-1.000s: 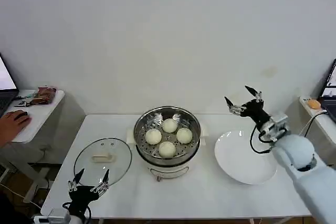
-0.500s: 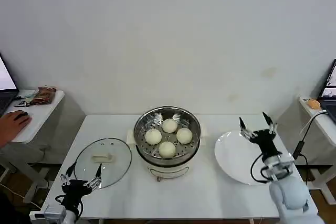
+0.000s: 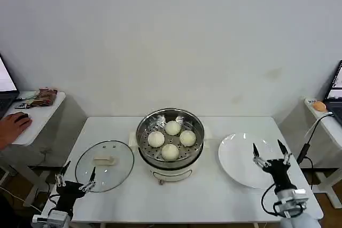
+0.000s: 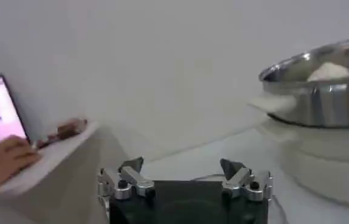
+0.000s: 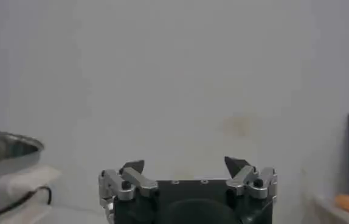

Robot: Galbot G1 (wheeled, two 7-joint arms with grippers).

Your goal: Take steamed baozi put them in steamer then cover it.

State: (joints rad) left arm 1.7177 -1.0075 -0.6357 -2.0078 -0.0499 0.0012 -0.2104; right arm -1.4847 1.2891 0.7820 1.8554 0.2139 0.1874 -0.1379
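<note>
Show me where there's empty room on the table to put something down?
The white plate is bare. Free tabletop runs along the front, between the glass lid and plate, and behind the lid toward the wall. The steamer is crowded with four buns.

Four baozi (image 3: 170,138) in steamer (image 3: 170,132), cover (image 3: 104,158) on table (image 3: 214,196) left; left gripper (image 3: 76,179) and right gripper (image 3: 270,154) spread, low.
</note>
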